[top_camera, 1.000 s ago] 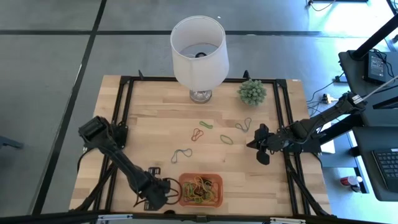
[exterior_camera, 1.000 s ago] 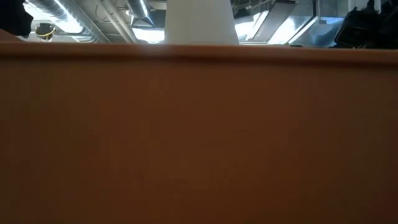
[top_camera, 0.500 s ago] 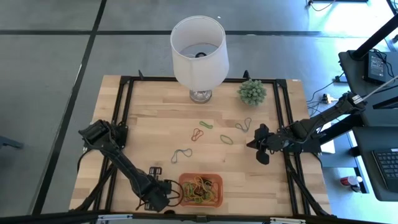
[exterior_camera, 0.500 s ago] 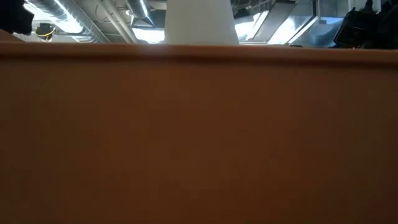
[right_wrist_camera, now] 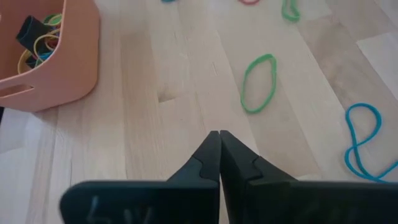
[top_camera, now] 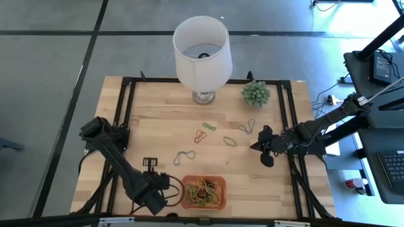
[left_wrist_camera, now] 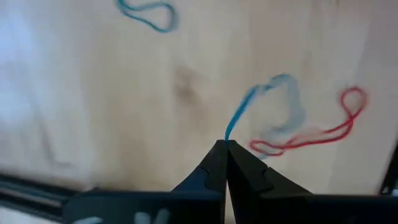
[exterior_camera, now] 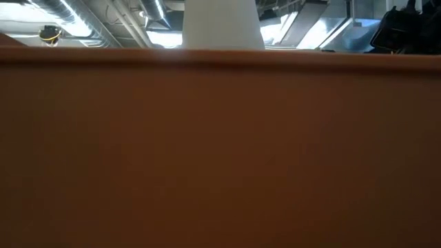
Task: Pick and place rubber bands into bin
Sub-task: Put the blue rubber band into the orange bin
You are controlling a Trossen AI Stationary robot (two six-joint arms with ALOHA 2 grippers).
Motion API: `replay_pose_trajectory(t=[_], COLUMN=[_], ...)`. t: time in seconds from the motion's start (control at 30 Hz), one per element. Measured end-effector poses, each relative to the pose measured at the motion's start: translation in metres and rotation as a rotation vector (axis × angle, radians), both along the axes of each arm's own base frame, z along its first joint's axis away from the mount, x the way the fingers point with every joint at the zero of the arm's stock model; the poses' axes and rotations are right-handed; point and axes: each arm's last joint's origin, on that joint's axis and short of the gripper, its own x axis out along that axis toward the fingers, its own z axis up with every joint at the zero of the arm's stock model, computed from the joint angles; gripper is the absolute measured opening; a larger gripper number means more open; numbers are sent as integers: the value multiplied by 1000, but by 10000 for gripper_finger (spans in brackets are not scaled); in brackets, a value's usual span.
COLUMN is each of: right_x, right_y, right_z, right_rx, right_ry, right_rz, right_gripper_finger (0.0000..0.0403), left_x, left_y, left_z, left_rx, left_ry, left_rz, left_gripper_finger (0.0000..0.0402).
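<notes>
Several rubber bands lie loose on the wooden table: a blue-grey one (top_camera: 184, 155), a red one (top_camera: 201, 135), green ones (top_camera: 208, 126) and a blue one (top_camera: 247, 126). The orange bin (top_camera: 203, 192) at the near edge holds a tangle of coloured bands. My left gripper (left_wrist_camera: 225, 144) is shut; its arm (top_camera: 148, 188) ends just left of the bin. A blue band (left_wrist_camera: 273, 106) starts right at its fingertips, with the red band (left_wrist_camera: 311, 134) beside it. My right gripper (top_camera: 254, 147) is shut and hovers at the table's right side, a green band (right_wrist_camera: 258, 84) ahead of it. My left gripper has a blue strand (left_wrist_camera: 239, 118) running off from the very point of its shut fingertips in the left wrist view. I cannot tell whether the tips pinch that band or only stand in front of it.
A white lampshade (top_camera: 202, 44) on a glass foot and a small green plant (top_camera: 255, 93) stand at the table's far edge. Black frame rails (top_camera: 123, 126) run along the table's sides. The bin's orange wall (exterior_camera: 220, 151) fills the low view.
The end of my left arm has drawn away from the bin's left edge, upward and a little toward the far side. The loose bands on the table and my right arm have stayed where they were.
</notes>
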Motion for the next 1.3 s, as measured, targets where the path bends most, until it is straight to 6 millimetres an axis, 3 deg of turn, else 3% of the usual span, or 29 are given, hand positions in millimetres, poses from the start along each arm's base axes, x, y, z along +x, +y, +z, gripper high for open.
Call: replay_pose_trajectory(t=[0.13,0.5,0.7,0.9,1.1,1.3], right_x=[0,1,1,1,1,1], right_y=[0,0,0,0,0,0], right_z=[0,1,1,1,1,1], right_rx=[3,67,84,80,41,21], right_ry=[0,-19,-20,-20,-19,-14], right_rz=[-3,-60,-76,-73,-39,-22], right_gripper_finger=[3,3,3,3,3,3], left_x=[0,17,42,75,101,120], left_y=[5,30,46,48,46,31], left_z=[27,70,89,102,99,61], left_rx=[43,48,1,-70,-129,-206], left_ry=[-47,-205,-298,-537,-654,-517], left_rz=[2,-102,-196,-322,-338,-378], left_gripper_finger=[2,2,2,2,2,2])
